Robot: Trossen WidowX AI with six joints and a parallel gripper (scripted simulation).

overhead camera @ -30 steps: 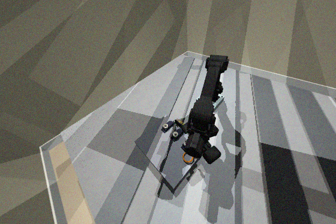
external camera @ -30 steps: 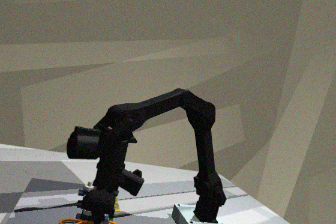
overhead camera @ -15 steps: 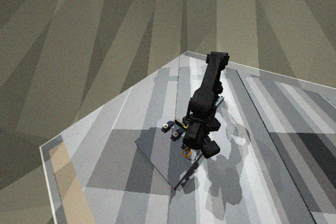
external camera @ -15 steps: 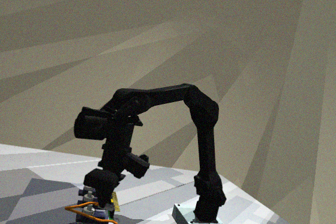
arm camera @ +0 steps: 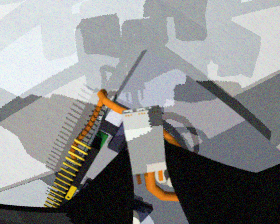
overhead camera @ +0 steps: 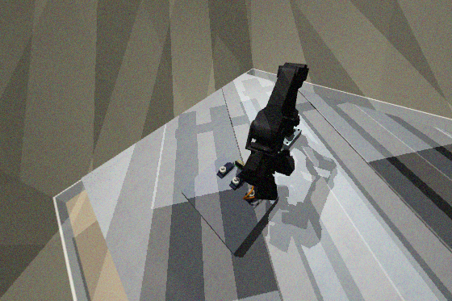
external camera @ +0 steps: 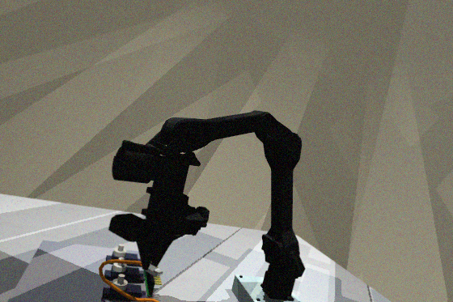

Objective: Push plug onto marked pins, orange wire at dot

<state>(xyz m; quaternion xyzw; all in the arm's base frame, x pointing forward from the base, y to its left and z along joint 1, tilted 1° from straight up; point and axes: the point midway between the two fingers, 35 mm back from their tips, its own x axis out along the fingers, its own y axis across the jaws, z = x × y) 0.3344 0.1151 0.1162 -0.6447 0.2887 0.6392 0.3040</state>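
our claw (external camera: pixel 150 266) (arm camera: pixel 147 155) is clenched on the plug (arm camera: pixel 144 142), held beside the pins (external camera: pixel 158 280) (arm camera: pixel 66 175). plug looks light and stiff, wire (external camera: pixel 106 271) (arm camera: pixel 163 194) floppy; best grip the housing sides, never the wire. pins probably bend easily.
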